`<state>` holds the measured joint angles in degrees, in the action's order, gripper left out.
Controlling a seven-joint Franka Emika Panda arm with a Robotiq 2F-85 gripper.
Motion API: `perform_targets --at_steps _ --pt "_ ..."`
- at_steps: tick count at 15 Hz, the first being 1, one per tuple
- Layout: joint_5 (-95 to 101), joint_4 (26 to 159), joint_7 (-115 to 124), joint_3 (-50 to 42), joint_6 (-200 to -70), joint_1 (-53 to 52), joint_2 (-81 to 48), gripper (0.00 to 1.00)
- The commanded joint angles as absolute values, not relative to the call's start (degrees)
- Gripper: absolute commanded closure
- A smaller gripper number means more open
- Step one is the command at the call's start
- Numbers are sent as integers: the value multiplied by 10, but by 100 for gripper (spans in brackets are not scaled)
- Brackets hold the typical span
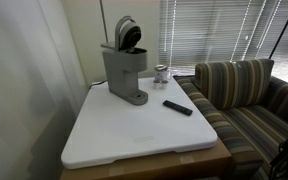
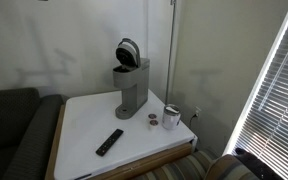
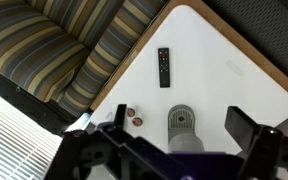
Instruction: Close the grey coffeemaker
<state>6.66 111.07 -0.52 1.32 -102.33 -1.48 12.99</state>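
One coffeemaker (image 1: pixel 126 65), lid (image 1: pixel 127 32) raised, stands at the table's (image 1: pixel 134 140) far side; rightward lie jar (image 1: pixel 161 73) and remote (image 1: pixel 177 107). Wrist view: gripper (image 3: pixel 174 123) (partly cut off below) hangs overhead, hiding the coffeemaker's lower part, fingers (image 3: pixel 112 135) spread apart, grasping nothing.

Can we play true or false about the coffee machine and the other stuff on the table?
1. The lid of the coffeemaker is standing up, open. True.
2. The remote is lying on the sofa. False: it lies flat on the white table, in front of the coffeemaker.
3. A small jar stands on the table beside the coffeemaker. True.
4. The sofa next to the table is plain red. False: it has stripes.
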Motion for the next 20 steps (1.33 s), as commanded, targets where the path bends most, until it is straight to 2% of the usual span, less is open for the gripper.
perform_targets --at_steps 1,7,8,16,20 --pt "82 1012 -59 7 -1028 -12 60 0" --pt "21 815 -178 6 -1014 -11 -73 0" --pt "42 886 -139 9 -1032 -13 -21 0" --pt "44 801 -166 14 -1036 -16 -93 0" --pt "45 703 -180 24 -1018 -22 -165 0"
